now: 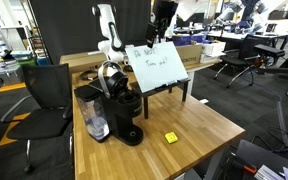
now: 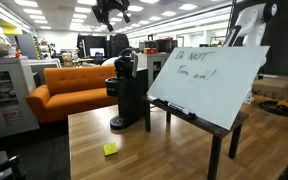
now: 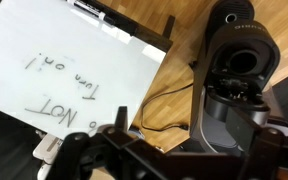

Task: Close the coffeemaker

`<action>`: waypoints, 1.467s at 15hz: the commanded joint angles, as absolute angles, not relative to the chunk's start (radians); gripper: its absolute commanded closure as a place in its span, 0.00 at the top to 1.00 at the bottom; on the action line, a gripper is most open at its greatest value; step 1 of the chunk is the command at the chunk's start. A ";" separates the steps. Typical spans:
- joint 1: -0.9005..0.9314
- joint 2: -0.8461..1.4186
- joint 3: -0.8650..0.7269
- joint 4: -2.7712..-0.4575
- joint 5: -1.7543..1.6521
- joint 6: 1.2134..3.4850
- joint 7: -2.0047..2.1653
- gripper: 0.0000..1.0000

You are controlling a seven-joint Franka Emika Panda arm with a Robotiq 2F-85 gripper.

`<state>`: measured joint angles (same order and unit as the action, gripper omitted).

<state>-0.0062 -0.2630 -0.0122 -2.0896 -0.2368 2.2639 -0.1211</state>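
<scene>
Containers: clear water tank point(image 1: 92, 120) sits on the left flank of the coffeemaker point(image 1: 126, 108); fill level not readable. Pod chamber point(image 3: 242, 62) lies open to the wrist view as a dark round well; cannot tell whether a pod is in it. Hinged lid point(image 2: 124, 60) tipped up and back, silver handle arc point(image 1: 111, 72) raised with it. White arm point(image 1: 107, 35) rises from the far side of the wooden table point(image 1: 204, 120) and reaches high. Its gripper point(image 2: 113, 15) hangs well above the machine, pointing down, touching nothing. Fingers look spread apart and empty in an exterior view; in the wrist view they are dark shapes along the bottom edge, hard to separate. The coffeemaker stands upright toward the left end of the table, long axis vertical, round drip base point(image 1: 132, 136) facing the near edge, tank to the left. White sign board point(image 1: 156, 68) on a black stand is just right of and behind it, leaning back, handwriting on its face. Thin cable point(image 3: 159, 100) lies on the wood between board and machine. Small yellow object point(image 1: 170, 138) lies on the table to the near right of the machine, apart from it. Black chair point(image 1: 42, 100) left of the table; orange sofa point(image 2: 69, 85) far behind.
</scene>
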 commanded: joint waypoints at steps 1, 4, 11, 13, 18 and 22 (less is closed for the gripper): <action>-0.004 -0.155 -0.017 -1.958 -0.216 2.268 -0.164 1.00; -0.003 -0.076 -0.014 -1.854 -0.208 2.282 -0.183 1.00; 0.002 0.118 -0.001 -1.625 -0.153 2.261 -0.279 1.00; 0.000 0.183 0.006 -1.552 -0.139 2.240 -0.299 1.00; -0.001 0.310 0.015 -1.406 -0.140 2.212 -0.331 1.00; -0.001 0.386 0.022 -1.319 -0.142 2.186 -0.352 1.00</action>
<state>0.0059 0.3292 0.0091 -1.4108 -0.1519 2.2435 -0.3137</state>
